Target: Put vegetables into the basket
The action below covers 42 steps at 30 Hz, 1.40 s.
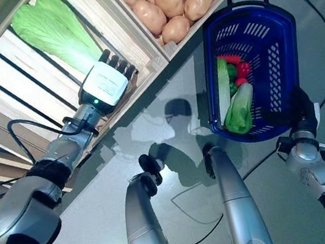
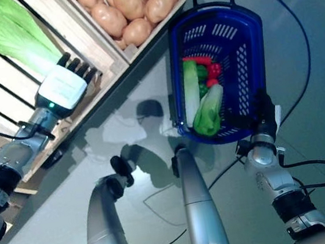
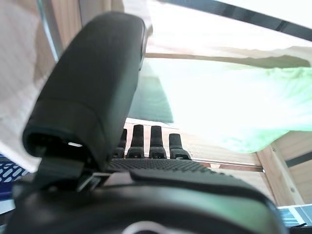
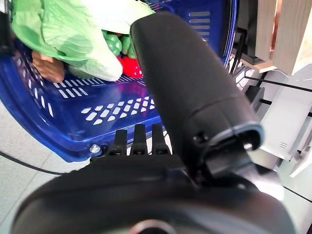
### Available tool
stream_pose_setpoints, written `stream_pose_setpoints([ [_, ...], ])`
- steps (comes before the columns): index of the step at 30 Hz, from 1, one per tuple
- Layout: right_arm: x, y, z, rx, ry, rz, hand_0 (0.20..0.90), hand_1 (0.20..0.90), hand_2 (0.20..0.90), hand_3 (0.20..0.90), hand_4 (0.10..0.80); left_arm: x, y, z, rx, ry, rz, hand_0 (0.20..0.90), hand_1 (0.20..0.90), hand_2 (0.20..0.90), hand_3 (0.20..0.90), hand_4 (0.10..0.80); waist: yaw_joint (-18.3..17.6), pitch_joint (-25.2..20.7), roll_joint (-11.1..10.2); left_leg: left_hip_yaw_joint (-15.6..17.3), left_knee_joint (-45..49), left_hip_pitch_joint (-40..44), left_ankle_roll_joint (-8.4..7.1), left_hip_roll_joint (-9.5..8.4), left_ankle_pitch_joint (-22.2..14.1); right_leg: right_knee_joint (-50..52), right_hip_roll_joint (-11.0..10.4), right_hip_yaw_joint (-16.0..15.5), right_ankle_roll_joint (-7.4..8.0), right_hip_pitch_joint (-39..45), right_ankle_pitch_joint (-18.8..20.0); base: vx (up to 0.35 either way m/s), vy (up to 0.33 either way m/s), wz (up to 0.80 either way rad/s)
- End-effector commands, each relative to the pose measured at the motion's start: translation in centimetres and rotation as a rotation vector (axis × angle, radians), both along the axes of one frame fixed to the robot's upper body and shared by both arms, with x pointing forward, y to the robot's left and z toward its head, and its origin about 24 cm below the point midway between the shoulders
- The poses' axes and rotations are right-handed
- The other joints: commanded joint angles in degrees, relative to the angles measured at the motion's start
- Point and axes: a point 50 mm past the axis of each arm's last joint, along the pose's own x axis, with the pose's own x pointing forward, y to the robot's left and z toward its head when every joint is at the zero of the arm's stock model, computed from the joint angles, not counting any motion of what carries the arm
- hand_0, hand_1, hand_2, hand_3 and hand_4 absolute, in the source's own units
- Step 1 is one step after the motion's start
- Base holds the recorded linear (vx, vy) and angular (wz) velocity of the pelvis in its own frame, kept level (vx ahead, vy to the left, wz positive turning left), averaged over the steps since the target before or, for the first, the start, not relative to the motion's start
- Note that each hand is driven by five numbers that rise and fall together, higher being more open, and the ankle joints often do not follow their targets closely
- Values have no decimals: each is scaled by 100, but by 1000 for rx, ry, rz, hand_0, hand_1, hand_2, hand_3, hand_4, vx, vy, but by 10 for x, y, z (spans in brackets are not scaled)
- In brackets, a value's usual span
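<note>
My left hand [image 1: 104, 85] reaches into a wooden crate, fingers straight, right beside the white stem end of a long green leafy cabbage [image 1: 52, 28]. The left wrist view shows the cabbage [image 3: 234, 107] just past the straight fingers [image 3: 158, 144]. The blue plastic basket [image 1: 274, 67] stands on the floor to the right. It holds a leafy green vegetable [image 1: 239, 110], a long pale green one [image 1: 224, 90], green peppers [image 1: 232, 72] and red ones [image 1: 242, 69]. My right hand [image 1: 301, 109] is open beside the basket's near rim [image 4: 97, 117].
The wooden stand [image 1: 155, 58] with slatted crates runs across the upper left, its front edge close to the basket. Grey floor [image 1: 169, 127] lies between the stand and the basket.
</note>
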Motion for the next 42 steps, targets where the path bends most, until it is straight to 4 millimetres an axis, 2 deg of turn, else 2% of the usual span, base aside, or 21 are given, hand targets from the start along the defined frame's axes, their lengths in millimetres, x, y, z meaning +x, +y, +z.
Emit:
stream_pose_setpoints([
  [1,-4,-13,43,-94,-186,-52,900,900,900,900,800,-3,9,57,-38,-277,-12,300,300,300,300,400,-41,-11,-183,-87,486,249,-39,70,-1198,-572,-64,-58,-70,156,644,0,0,0],
  [9,-3,-8,41,-86,-191,-41,900,900,900,900,800,-4,2,55,-19,-287,-60,300,300,300,300,400,-21,-11,-192,-59,548,260,-50,92,-1251,-547,-114,-86,-66,179,606,0,0,0],
  [16,0,-8,45,-92,-197,-33,900,900,900,900,800,-6,5,57,-33,-303,-93,300,300,300,300,400,-25,-11,-170,-3,506,468,-71,111,-1270,-589,-135,-83,-52,370,592,1,16,0],
  [19,1,-5,44,-92,-191,-13,900,900,900,900,800,-11,3,62,-96,-360,-157,300,300,300,300,400,-11,-11,-197,5,395,632,-101,130,-1220,-694,-124,-115,-49,534,629,7,20,0],
  [20,1,-3,43,-94,-192,-8,900,900,900,900,800,-13,2,65,-128,-392,-187,300,300,300,300,400,-1,-11,-208,6,337,682,-127,136,-1173,-741,-112,-127,-46,592,655,-74,18,0],
  [21,1,-1,43,-85,-199,-6,900,900,900,900,800,-16,1,70,-149,-428,-219,300,300,300,300,400,4,-11,-215,54,190,668,-98,147,-968,-861,-111,-158,-91,576,813,0,0,0],
  [22,0,-1,41,-84,-192,-5,900,900,900,900,800,-17,2,69,-155,-430,-219,300,300,300,300,400,10,-11,-213,21,191,797,-152,139,-1084,-858,-100,-150,-48,715,703,0,0,0],
  [23,-1,1,39,-83,-192,-5,900,900,900,900,800,-19,1,71,-187,-454,-244,300,300,300,300,400,27,-11,-210,29,112,876,-166,139,-1043,-924,-97,-160,-48,797,724,0,0,0],
  [24,-1,3,39,-86,-198,-3,900,900,900,900,800,-22,2,75,-215,-488,-269,300,300,300,300,400,44,-11,-208,64,-50,885,-133,136,-848,-1060,-99,-187,-90,803,876,-72,-9,4],
  [27,-1,10,35,-94,-199,12,900,900,900,900,800,-29,0,76,-284,-543,-350,300,300,300,300,400,125,-11,-199,71,-433,1201,-180,89,-651,-1447,-116,-262,-85,1164,1008,-16,-15,8],
  [31,-2,19,29,-116,-162,55,900,900,900,900,800,-45,-9,68,-358,-553,-474,300,300,300,300,400,344,-83,-168,65,-1397,2000,-210,-119,-242,-2316,-129,-437,-54,1966,1250,36,-52,14],
  [34,-5,24,20,-127,-146,85,900,900,900,900,800,-55,-6,54,-519,-554,-518,300,300,300,300,400,509,-348,-176,-61,-2039,2503,-193,-324,-13,-3025,-84,-497,-26,2517,1403,91,-69,16],
  [36,-6,26,16,-115,-133,101,900,900,900,900,800,-60,-10,45,-591,-536,-556,300,300,300,300,400,587,-491,-192,-88,-2398,2739,-192,-399,130,-3434,-76,-559,-14,2796,1515,69,-59,13],
  [37,-7,27,14,-110,-135,118,900,900,900,900,800,-63,-11,40,-687,-510,-584,300,300,300,300,400,630,-564,-195,-79,-2644,2932,-196,-411,196,-3621,-96,-608,8,2963,1551,49,-31,14],
  [40,-10,30,12,-94,-143,136,900,900,900,900,800,-73,-22,32,-831,-434,-667,300,300,300,300,400,732,-700,-212,-121,-3123,3241,-209,-507,396,-4069,-119,-735,55,3313,1700,48,-30,14],
  [41,-12,33,11,-99,-146,148,900,900,900,900,800,-79,-32,26,-1018,-344,-744,300,300,300,300,400,811,-785,-216,-184,-3380,3472,-203,-580,451,-4319,-114,-788,84,3563,1750,54,-22,13],
  [42,-13,34,10,-103,-145,151,900,900,900,900,800,-83,-36,23,-1049,-325,-773,300,300,300,300,400,836,-861,-211,-190,-3531,3570,-199,-591,516,-4479,-113,-843,91,3683,1807,113,-14,11],
])
